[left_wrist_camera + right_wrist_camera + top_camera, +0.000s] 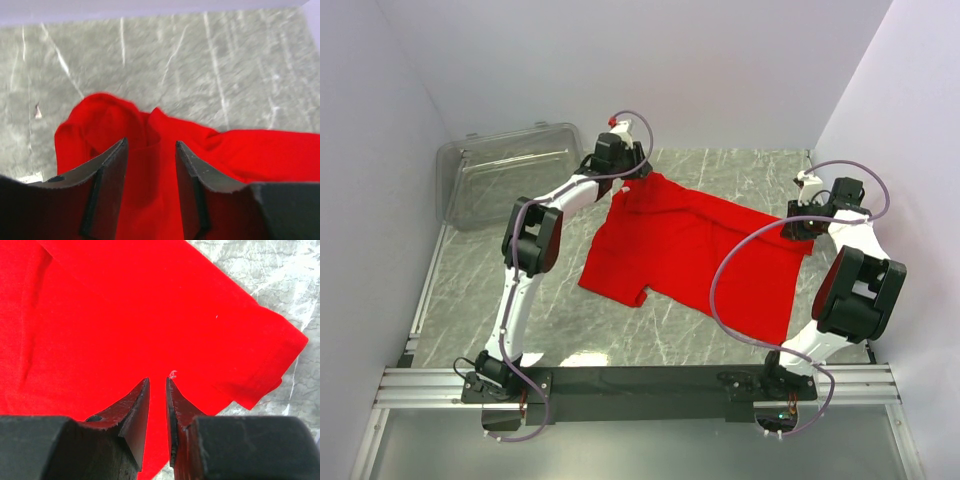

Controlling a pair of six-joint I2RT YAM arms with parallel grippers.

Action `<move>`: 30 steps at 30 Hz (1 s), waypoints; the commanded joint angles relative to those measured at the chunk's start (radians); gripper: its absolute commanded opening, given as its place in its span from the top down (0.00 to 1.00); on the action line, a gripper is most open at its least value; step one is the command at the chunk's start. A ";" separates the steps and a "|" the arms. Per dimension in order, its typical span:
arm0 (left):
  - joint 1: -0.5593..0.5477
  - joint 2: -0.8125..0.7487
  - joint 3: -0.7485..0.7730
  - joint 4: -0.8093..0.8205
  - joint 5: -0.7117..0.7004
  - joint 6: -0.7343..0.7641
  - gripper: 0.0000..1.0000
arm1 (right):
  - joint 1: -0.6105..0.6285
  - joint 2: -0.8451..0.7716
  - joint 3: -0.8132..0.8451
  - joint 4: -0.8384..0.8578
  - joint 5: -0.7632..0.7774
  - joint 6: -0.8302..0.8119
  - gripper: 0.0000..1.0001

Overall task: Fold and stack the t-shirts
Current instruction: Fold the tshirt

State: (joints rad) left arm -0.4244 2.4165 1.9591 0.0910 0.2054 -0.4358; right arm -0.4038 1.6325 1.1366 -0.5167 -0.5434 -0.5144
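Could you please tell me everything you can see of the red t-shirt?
The t-shirt is plain bright red soft cloth with short sleeves and no print. It lies spread mostly flat, slantwise on the marbled table, one sleeve toward the near left. Its far left corner is rumpled at the left gripper, whose jaws stand apart. The right gripper, jaws almost together, sits at its right edge; whether it pinches the cloth is unclear.

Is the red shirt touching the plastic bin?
Apart. The top view shows bare table and the left arm between the shirt and the bin.
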 commanded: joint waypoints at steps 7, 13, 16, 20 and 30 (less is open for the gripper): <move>-0.019 0.029 0.037 -0.019 -0.032 -0.021 0.56 | -0.010 -0.046 -0.009 0.020 -0.013 -0.004 0.73; -0.020 0.033 0.035 0.003 -0.014 -0.023 0.91 | -0.012 -0.048 -0.006 0.017 -0.013 -0.004 0.73; -0.024 0.009 0.037 0.019 -0.012 0.000 0.99 | -0.013 -0.048 -0.008 0.015 -0.010 -0.007 0.73; -0.024 -0.045 0.005 0.053 0.014 0.046 0.99 | -0.015 -0.051 -0.015 0.015 -0.013 -0.007 0.73; -0.022 -0.279 -0.366 0.275 0.133 0.143 0.99 | -0.015 -0.065 -0.040 0.017 -0.015 -0.016 0.73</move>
State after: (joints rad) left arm -0.4412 2.2467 1.6638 0.2291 0.2600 -0.3481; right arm -0.4110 1.6241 1.1030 -0.5179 -0.5434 -0.5179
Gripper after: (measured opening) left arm 0.025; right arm 0.266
